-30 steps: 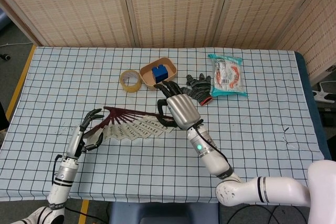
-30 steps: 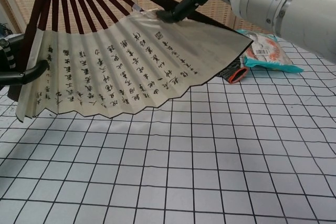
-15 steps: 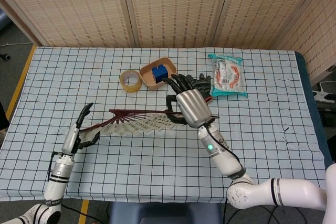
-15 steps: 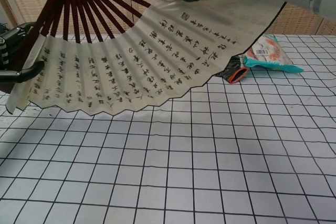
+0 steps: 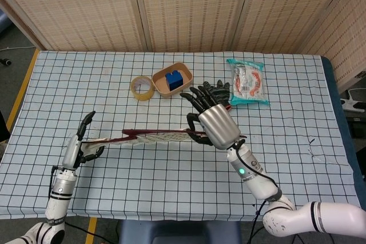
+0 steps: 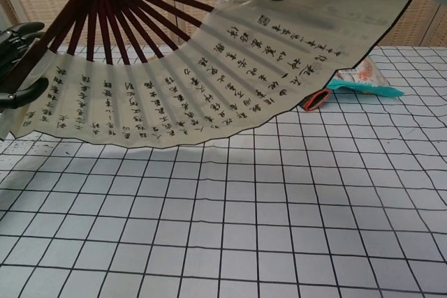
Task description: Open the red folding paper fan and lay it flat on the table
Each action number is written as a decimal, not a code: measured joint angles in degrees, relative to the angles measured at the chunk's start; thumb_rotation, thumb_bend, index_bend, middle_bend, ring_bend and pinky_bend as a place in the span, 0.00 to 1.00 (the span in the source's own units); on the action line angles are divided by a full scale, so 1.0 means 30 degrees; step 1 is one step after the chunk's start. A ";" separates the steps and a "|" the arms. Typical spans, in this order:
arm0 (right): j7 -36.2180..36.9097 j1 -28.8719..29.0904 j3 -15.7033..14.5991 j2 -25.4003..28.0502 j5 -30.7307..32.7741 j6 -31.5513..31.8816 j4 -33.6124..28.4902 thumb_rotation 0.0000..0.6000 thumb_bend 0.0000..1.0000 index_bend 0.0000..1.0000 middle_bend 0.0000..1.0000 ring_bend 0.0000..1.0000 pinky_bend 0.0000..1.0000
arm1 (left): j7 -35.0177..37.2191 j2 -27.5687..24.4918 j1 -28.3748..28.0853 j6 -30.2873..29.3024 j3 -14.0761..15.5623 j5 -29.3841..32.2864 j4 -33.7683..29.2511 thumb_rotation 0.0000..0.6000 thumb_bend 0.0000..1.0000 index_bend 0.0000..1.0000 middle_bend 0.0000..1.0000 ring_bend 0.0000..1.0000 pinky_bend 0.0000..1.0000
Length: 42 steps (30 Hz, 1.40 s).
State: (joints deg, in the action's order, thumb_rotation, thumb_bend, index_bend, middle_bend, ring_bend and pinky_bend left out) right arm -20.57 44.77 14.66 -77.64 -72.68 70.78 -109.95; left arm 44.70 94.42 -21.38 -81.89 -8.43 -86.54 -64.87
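The worktop (image 5: 286, 158), covered by a gridded cloth, lies well below the work and is the surface onto which everything is to be brought down. Above it, in front of the robot, the red folding paper fan (image 6: 209, 68) is held spread wide in the air: in the chest view the lettered leaf is seen nearly face-on, while from the head view it is seen almost edge-on, so it is judged to be tilted rather than level.

The right hand (image 5: 214, 121) is closed on the right-hand guard near the leaf's upper edge, the other fingers being fanned out. The left hand (image 5: 79, 146) is held open against the opposite guard at the left end.

The step in hand is judged to be the turning over of the fan. The lowering afterwards would be done best if both ends were brought down together and the leaf were rotated until parallel with the cloth, so that no pleat is buckled. The spread should be kept by holding the guards apart until the ribs are rested. Release is best left until contact is made.

The gloves (image 5: 216, 92) behind the right hand should be kept clear of.
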 measured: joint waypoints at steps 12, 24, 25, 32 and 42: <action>0.0164 -0.2367 -0.3942 0.0846 -0.6275 0.1559 -0.0055 1.00 0.40 0.57 0.11 0.00 0.00 | -0.1255 0.1476 0.0625 -0.2476 0.1071 -0.1701 0.3893 1.00 0.44 0.00 0.00 0.00 0.08; -0.0111 -0.5757 -0.7446 -0.0114 -0.9619 0.3214 0.4202 1.00 0.40 0.17 0.03 0.00 0.00 | -0.0375 0.3176 0.0666 -0.2738 0.3079 -0.3223 0.9754 1.00 0.44 0.00 0.00 0.00 0.06; -0.0219 -0.5815 -0.7512 0.0010 -0.9649 0.3041 0.4135 1.00 0.40 0.12 0.02 0.00 0.00 | -0.0242 0.3230 0.0661 -0.2775 0.3188 -0.3309 1.0056 1.00 0.44 0.00 0.00 0.00 0.06; -0.2402 -0.6058 -0.7753 0.1030 -0.9468 0.1677 0.3191 1.00 0.33 0.00 0.00 0.00 0.00 | 0.0214 0.3325 0.0639 -0.2522 0.3940 -0.3692 1.2252 1.00 0.45 0.00 0.00 0.00 0.05; -0.5808 -0.6922 -0.8027 0.2663 -0.7894 0.0172 0.2013 1.00 0.19 0.00 0.00 0.00 0.00 | -0.0254 0.2246 0.0954 -0.0099 0.3957 -0.2638 1.3399 1.00 0.45 0.00 0.00 0.00 0.05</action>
State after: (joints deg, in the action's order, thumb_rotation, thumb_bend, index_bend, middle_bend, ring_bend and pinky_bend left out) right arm -38.00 24.00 -9.42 -69.65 -96.36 71.30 -103.91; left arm 43.94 101.16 -18.52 -82.18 3.44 -94.46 -24.67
